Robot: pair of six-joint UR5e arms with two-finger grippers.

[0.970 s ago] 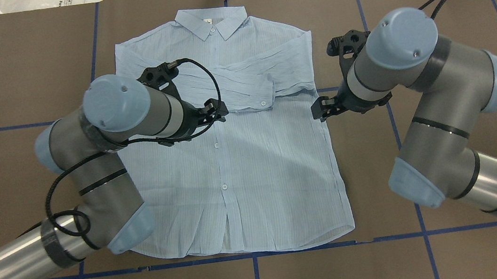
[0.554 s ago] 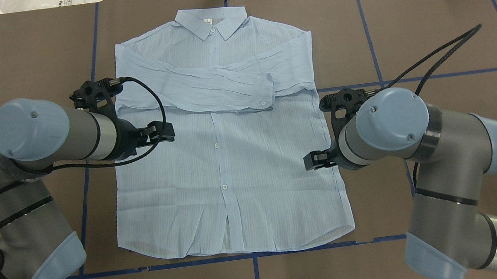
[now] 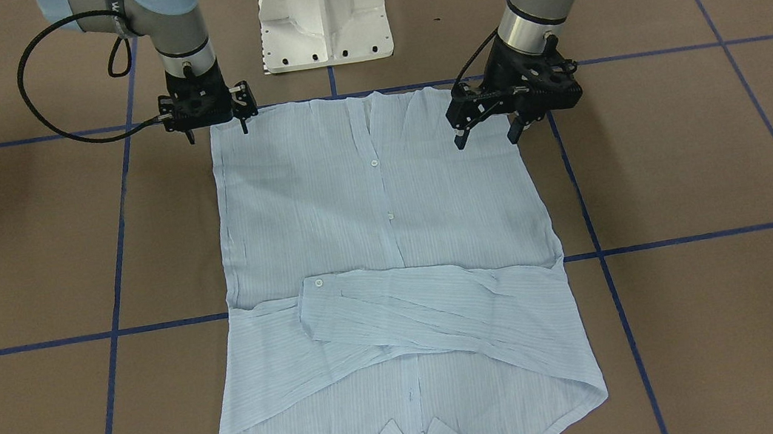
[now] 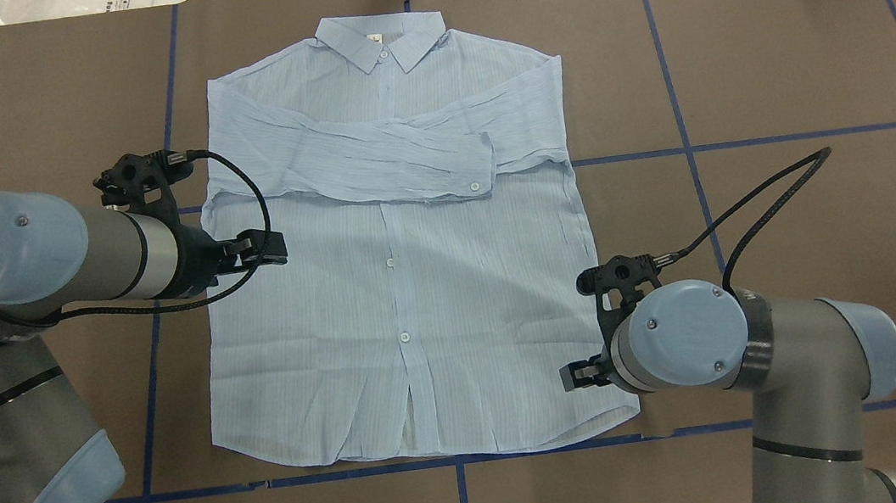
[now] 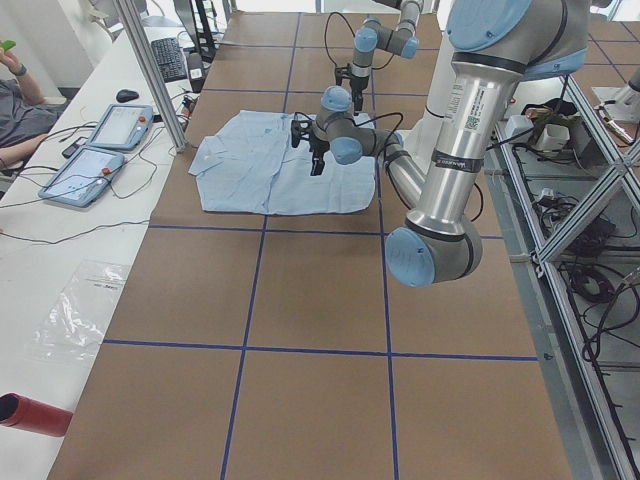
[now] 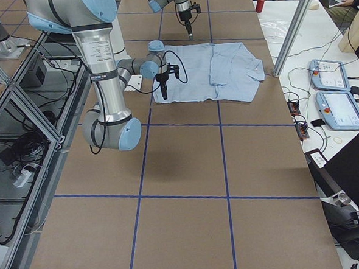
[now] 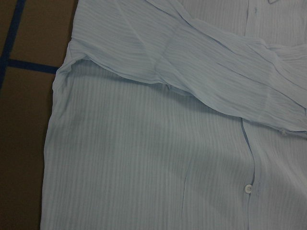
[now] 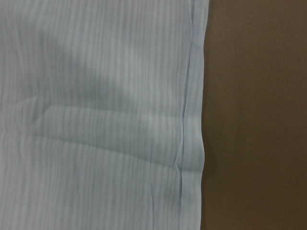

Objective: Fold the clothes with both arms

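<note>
The pale blue shirt (image 4: 420, 306) lies flat and front up on the brown table, collar (image 4: 381, 40) at the far side, both sleeves folded across the chest. It also shows in the front view (image 3: 384, 202). My left gripper (image 3: 486, 136) is open and empty, hovering over the shirt's side edge on my left, between sleeve and hem; overhead it shows at the left (image 4: 264, 248). My right gripper (image 3: 217, 131) is open and empty, hovering at the hem corner on my right; overhead it is mostly hidden under its wrist (image 4: 578, 374). The wrist views show the shirt's edges with the table beside them.
The white pedestal base (image 3: 323, 16) stands just on the near side of the hem. Blue tape lines (image 4: 692, 149) cross the brown table cover. An operators' bench with tablets (image 5: 100, 150) runs along the far side, and a red cylinder (image 5: 30, 415) lies at its end.
My left gripper has drawn back from the shirt's chest to its side edge on my left. My right gripper has moved along the edge on my right toward the robot, down to the hem corner.
</note>
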